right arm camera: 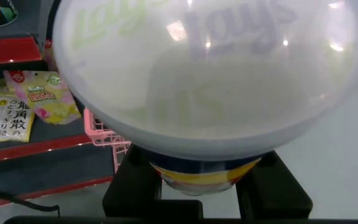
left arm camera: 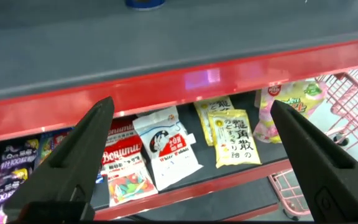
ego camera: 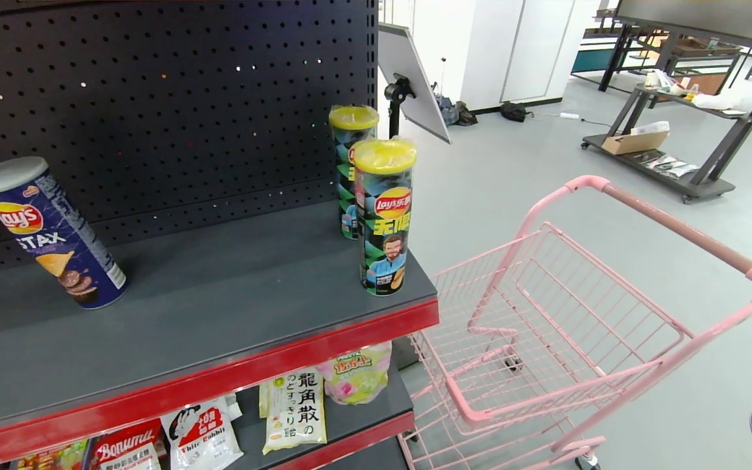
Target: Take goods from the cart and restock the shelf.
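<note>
A dark blue chip can (right arm camera: 210,81) with a pale translucent lid is held in my right gripper (right arm camera: 204,190), which is shut on its body; the can's edge also peeks in at the lower right, beside the pink cart (ego camera: 611,313). The cart's basket holds nothing. On the grey top shelf (ego camera: 219,307) a blue can (ego camera: 49,232) stands at the left, and two yellow-lidded cans (ego camera: 384,215) stand at the right end. My left gripper (left arm camera: 191,106) hangs open with nothing between its fingers, just in front of the shelf's red front edge (left arm camera: 166,84).
Snack bags (left arm camera: 166,149) lie on the lower shelf under the red edge. A black pegboard (ego camera: 154,98) backs the top shelf. A tilted board on a stand (ego camera: 408,78) and metal racks (ego camera: 676,143) stand farther off across open grey floor.
</note>
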Motion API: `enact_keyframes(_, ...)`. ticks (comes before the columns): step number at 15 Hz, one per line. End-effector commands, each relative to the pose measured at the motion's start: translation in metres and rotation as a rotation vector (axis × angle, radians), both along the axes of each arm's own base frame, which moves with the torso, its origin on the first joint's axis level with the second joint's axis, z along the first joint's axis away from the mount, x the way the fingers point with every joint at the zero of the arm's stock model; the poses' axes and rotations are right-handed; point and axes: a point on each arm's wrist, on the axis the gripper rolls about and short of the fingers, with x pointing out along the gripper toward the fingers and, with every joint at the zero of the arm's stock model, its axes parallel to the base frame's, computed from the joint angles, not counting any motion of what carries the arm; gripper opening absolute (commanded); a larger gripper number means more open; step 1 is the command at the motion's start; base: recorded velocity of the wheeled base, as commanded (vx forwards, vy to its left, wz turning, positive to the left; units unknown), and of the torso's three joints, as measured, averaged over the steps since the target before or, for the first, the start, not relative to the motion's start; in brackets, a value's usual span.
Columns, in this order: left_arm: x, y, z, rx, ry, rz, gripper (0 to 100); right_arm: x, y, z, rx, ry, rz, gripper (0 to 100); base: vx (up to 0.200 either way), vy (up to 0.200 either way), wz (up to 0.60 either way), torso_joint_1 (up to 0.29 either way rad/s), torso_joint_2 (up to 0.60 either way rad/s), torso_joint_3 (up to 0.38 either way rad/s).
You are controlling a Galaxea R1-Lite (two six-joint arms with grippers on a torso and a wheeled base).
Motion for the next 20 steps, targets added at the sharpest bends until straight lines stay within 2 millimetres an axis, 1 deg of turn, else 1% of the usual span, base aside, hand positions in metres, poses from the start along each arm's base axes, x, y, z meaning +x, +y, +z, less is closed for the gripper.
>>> enact_keyframes(1, 0.000, 0.000, 0.000, -0.001, -0.001, 0.001, 100, 0.004, 0.000, 0.001, -0.003, 0.016, 0.001, 0, 0.000, 0.000, 0.00, 0.159, -0.37, -0.212)
enact_keyframes(3, 0.000, 0.000, 0.000, -0.001, -0.001, 0.001, 100, 0.004, 0.000, 0.001, -0.002, 0.010, -0.001, 0, 0.000, 0.000, 0.00, 0.156, -0.37, -0.212)
enact_keyframes(6, 0.000, 0.000, 0.000, -0.001, -0.001, 0.001, 100, 0.003, 0.000, 0.000, -0.001, 0.010, -0.009, 0, 0.000, 0.000, 0.00, 0.019, -0.05, -0.027)
enact_keyframes(13, 0.000, 0.000, 0.000, 0.001, -0.001, 0.000, 100, 0.002, 0.000, -0.005, -0.003, 0.015, -0.002, 0, 0.000, 0.000, 0.60, 0.006, 0.00, 0.002)
enact_keyframes(15, 0.000, 0.000, 0.000, 0.001, -0.001, 0.000, 100, -0.002, 0.000, -0.011, -0.016, 0.013, 0.001, 0, 0.000, 0.000, 0.00, 0.000, 0.00, 0.000)
enact_keyframes(18, 0.000, 0.000, 0.000, 0.003, -0.001, 0.000, 100, -0.016, -0.002, -0.023, -0.005, -0.028, 0.005, 0, 0.000, 0.000, 0.00, 0.000, 0.00, 0.000)
enact_keyframes(20, 0.000, 0.000, 0.000, 0.003, -0.001, 0.000, 100, -0.023, -0.002, -0.027, 0.014, -0.054, 0.005, 0, 0.000, 0.200, 0.00, 0.000, 0.00, -0.005)
